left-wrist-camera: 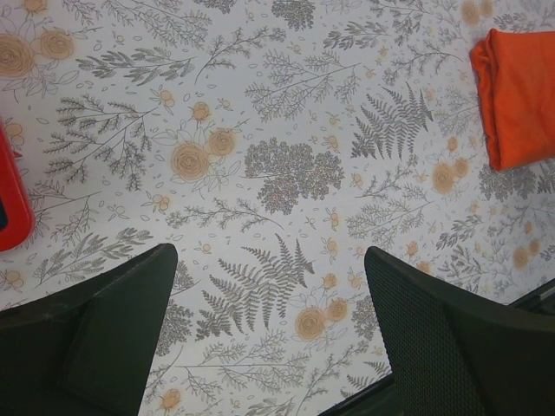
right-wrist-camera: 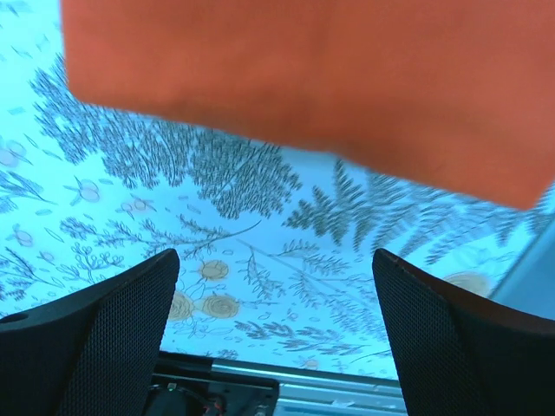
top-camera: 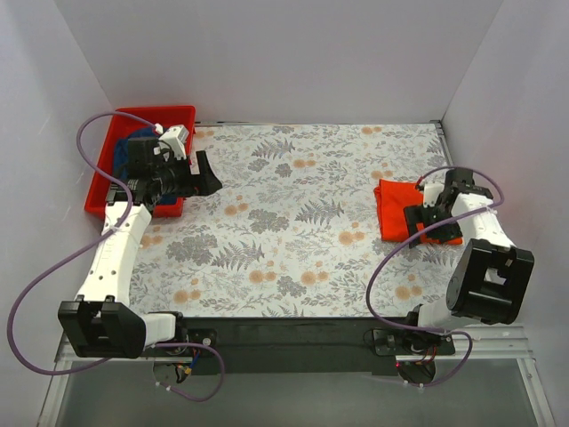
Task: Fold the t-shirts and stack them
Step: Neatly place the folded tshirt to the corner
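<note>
T-shirts: two in view, one folded, one not yet handled.

Layout, largest first. The table (top-camera: 293, 258) has a floral top and carries everything. The red bin (top-camera: 151, 114) sits at its far-left corner. The dark blue t-shirt (top-camera: 118, 160) lies bunched inside it, partly hidden by the left arm. The orange-red t-shirt (top-camera: 394, 209) lies on the right side of the table, folded to a compact rectangle, well apart from the bin.

The left gripper (top-camera: 206, 174) hangs over the table just beside the bin, fingers spread wide with nothing between them. The right gripper (top-camera: 436, 212) hovers at the right part of the orange-red t-shirt, fingers apart and empty.

Judgement: the step in hand is working on the orange-red t-shirt; next is fetching the dark blue t-shirt.
- Swing the left gripper back over the bin and come down on one clear edge, collar or hem, not the middle of the heap.
- Lift high enough to clear the bin wall.
- Spread it flat on the open centre, away from the folded one.
- Bring the right gripper in for the opposite edge.

Count:
- table: 1
- bin: 1
- t-shirts: 2 (1 orange-red, 1 dark blue)
- grippers: 2
</note>
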You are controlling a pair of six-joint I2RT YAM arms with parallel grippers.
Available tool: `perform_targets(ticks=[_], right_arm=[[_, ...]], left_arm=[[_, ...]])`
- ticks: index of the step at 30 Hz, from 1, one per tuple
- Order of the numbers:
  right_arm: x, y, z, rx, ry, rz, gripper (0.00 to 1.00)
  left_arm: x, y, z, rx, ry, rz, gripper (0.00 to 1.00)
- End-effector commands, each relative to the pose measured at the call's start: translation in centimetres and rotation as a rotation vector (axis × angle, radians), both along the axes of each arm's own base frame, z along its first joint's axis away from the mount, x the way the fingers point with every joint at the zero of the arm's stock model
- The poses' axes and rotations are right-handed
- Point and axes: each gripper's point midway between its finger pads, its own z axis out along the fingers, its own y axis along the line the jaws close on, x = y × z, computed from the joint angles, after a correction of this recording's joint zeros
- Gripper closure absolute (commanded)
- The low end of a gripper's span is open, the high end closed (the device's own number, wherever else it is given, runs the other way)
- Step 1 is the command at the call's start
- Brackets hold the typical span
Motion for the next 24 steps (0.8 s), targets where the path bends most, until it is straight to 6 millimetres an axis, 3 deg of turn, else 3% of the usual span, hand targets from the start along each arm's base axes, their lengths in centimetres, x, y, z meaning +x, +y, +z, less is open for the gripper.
perform_targets(ticks=[1, 9, 24], right_arm=[[-1.5, -0.2, -2.2, -0.022, 0.003, -0.055, 0.02], [-1.9, 0.4, -6.4, 0.010, 0.011, -0.112, 0.02], [2.2, -0.2, -10.0, 0.036, 0.059, -0.182, 0.02]], left_arm=[[-1.2, -0.3, 1.6, -0.015, -0.045, -0.015, 0.11], [-1.4, -0.5, 1.4, -0.024, -0.047, -0.029, 0.10], [-1.1, -0.3, 0.2, -0.009, -0.018, -0.023, 0.10]])
